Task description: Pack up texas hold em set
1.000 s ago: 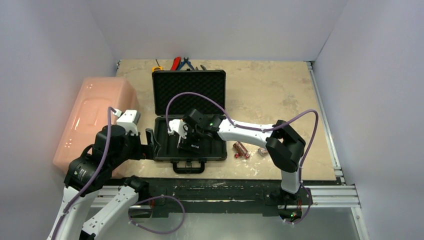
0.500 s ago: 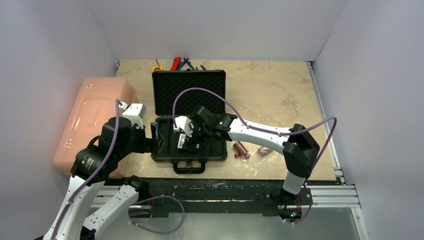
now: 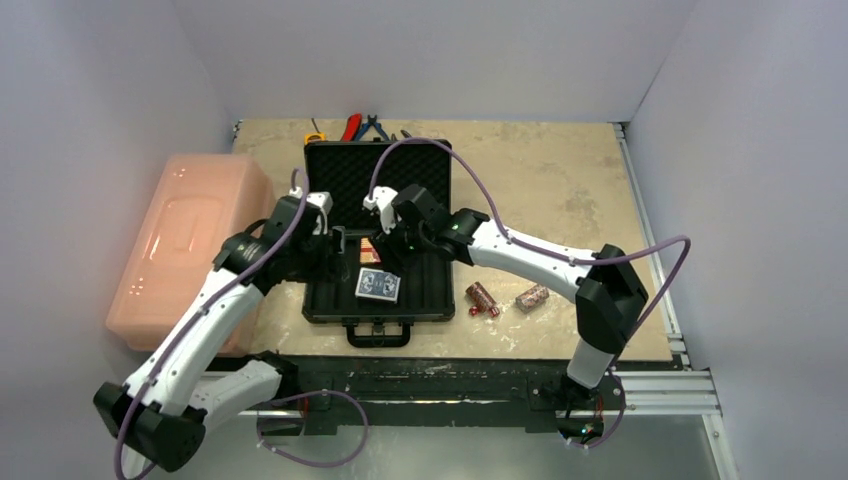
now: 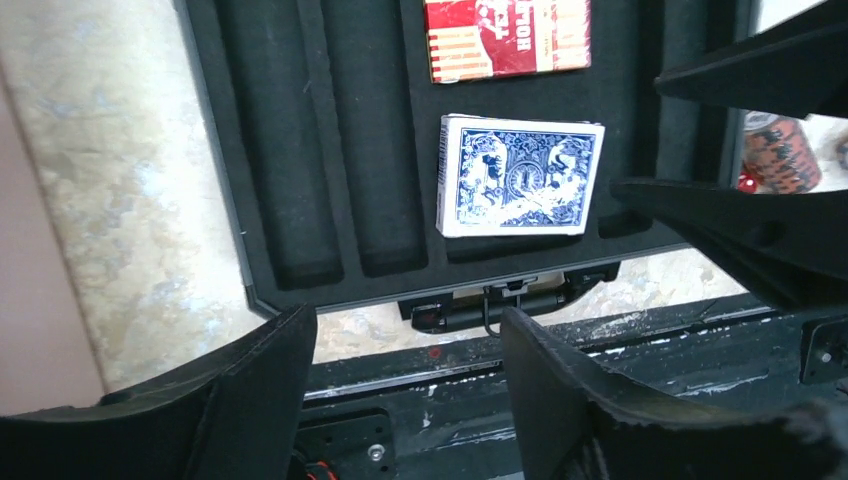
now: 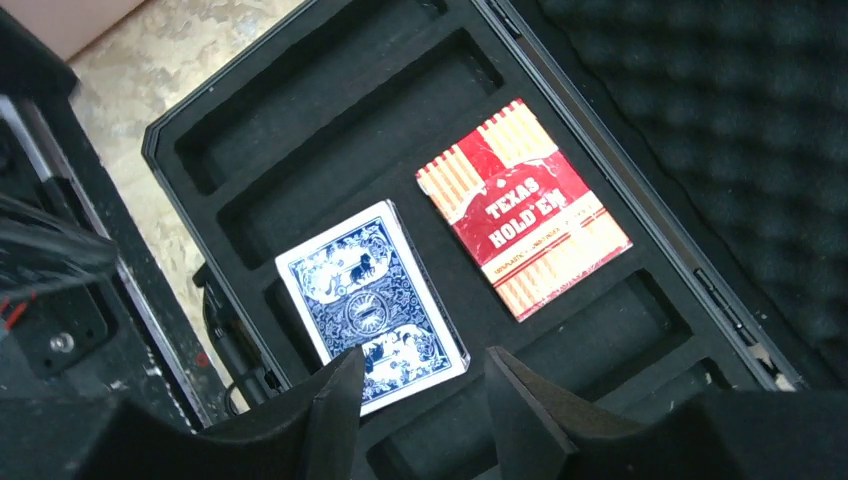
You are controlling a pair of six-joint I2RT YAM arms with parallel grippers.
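The black case [image 3: 427, 292] lies open, its foam-lined lid [image 3: 345, 178] standing up behind it. A blue card deck [image 3: 378, 285] rests in the foam tray near the handle [image 3: 377, 333]. In the wrist views the blue deck [image 5: 370, 300] lies beside a red deck [image 5: 522, 205] marked Texas Hold'em. My left gripper [image 4: 405, 330] hovers open above the tray's front left, holding nothing. My right gripper [image 5: 425, 365] hangs open above the blue deck's far right corner, also holding nothing. Two reddish chip rolls [image 3: 482, 296] [image 3: 532, 297] and two red dice [image 3: 473, 311] lie on the table right of the case.
A large pink translucent bin [image 3: 185, 240] stands left of the case, against the left arm. Pliers and a yellow tape measure [image 3: 350, 128] lie behind the lid. Both grippers crowd together over the case. The table's front rail [image 3: 450, 385] runs along the near edge.
My left gripper has come down lower over the case's left side. My right gripper has lifted back toward the lid, uncovering the blue deck lying in the tray.
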